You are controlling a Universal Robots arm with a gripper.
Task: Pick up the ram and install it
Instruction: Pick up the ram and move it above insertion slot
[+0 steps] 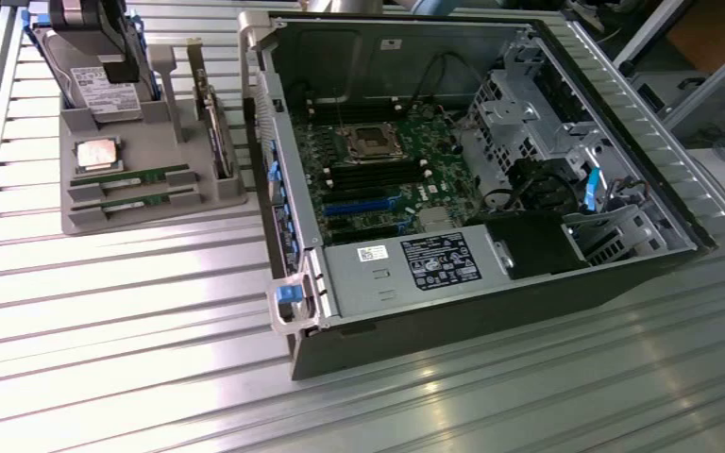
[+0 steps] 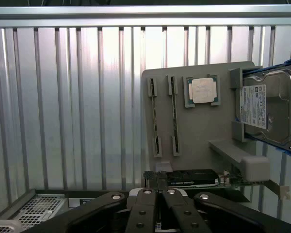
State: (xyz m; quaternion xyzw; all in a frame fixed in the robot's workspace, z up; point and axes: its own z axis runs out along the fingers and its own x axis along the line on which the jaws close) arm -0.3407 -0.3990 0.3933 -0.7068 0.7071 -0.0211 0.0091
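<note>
Two ram sticks (image 1: pixel 129 176) stand on edge in slots of a grey holder tray (image 1: pixel 148 212), on the exterior view's left of the open computer case (image 1: pixel 514 283). In the wrist view the same ram sticks (image 2: pixel 154 119) run side by side on the tray (image 2: pixel 203 141). My gripper (image 2: pixel 157 192) hovers above the tray, apart from the ram. Its fingers are shut with nothing between them. The motherboard's black memory slots (image 1: pixel 369 176) lie bare inside the case.
The tray also carries a silver processor chip (image 1: pixel 98 153), an upright hard drive (image 1: pixel 92 80) and a wider card with a metal bracket (image 1: pixel 218 132). The ribbed metal table (image 1: pixel 124 321) spreads around them. A case corner (image 2: pixel 39 206) sits near my gripper.
</note>
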